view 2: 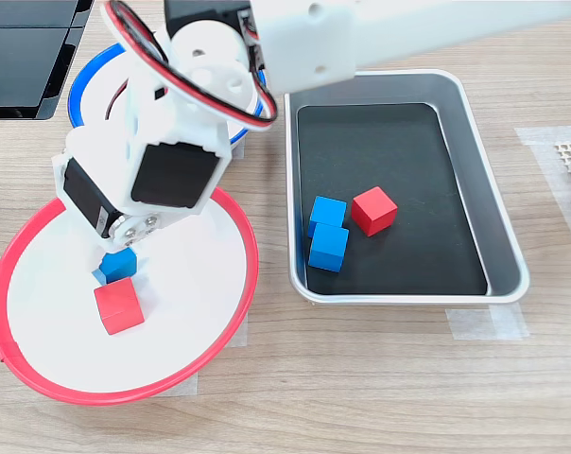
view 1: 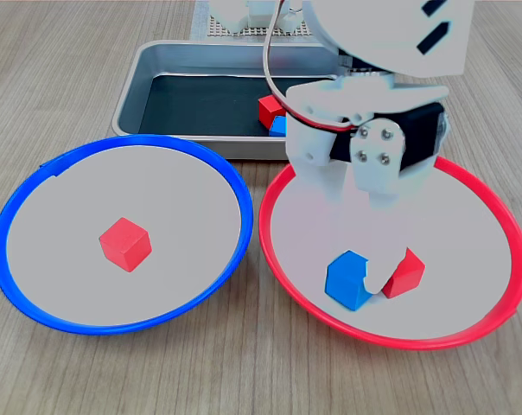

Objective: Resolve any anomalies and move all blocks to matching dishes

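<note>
A blue block point(view 1: 347, 279) sits in the red-rimmed dish point(view 1: 477, 194), touching a red block point(view 1: 405, 273) beside it. The gripper point(view 1: 372, 278) is down over the pair, one white finger point(view 1: 378, 272) between them; whether it grips the blue block cannot be told. Another red block point(view 1: 124, 243) lies in the blue-rimmed dish point(view 1: 36, 181). The silver tray point(view 2: 475, 142) holds two blue blocks point(view 2: 328, 236) and one red point(view 2: 373, 210).

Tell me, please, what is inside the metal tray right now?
The metal tray holds two blue blocks touching each other and one red block beside them, clearest in the second exterior view. The arm hides the tray's upper left corner there.
</note>
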